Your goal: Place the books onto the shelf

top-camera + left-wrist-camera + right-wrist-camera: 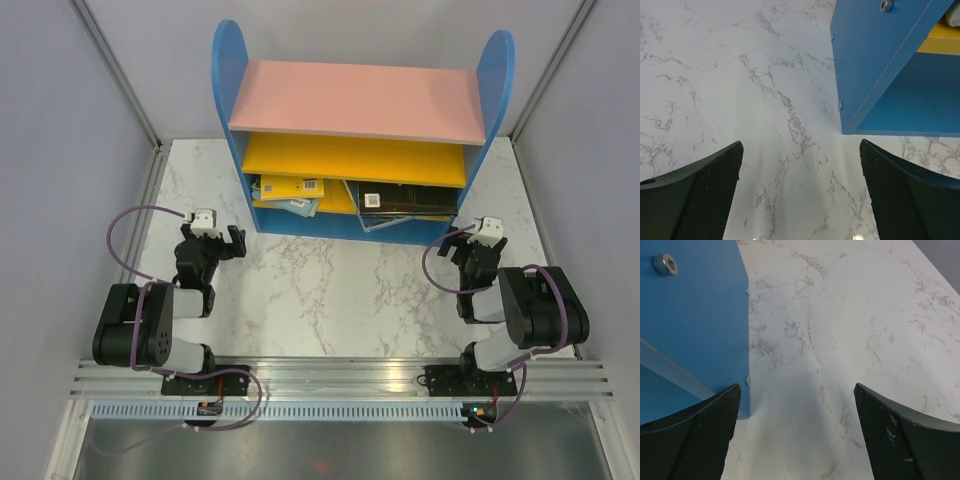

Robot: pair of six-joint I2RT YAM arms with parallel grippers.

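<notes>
Thin books (290, 190) lie in 2 piles on the lower yellow level of the shelf (228, 130); likely light, floppy and slick, best pinched at an edge. Left claw (801, 160) and right claw (797, 400) gape empty.

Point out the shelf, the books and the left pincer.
shelf (350, 100): top view, on its pink top board.
books (282, 190): top view, on the yellow cover on the lower yellow level.
left pincer (801, 146): left wrist view, midway between its open fingertips.
</notes>
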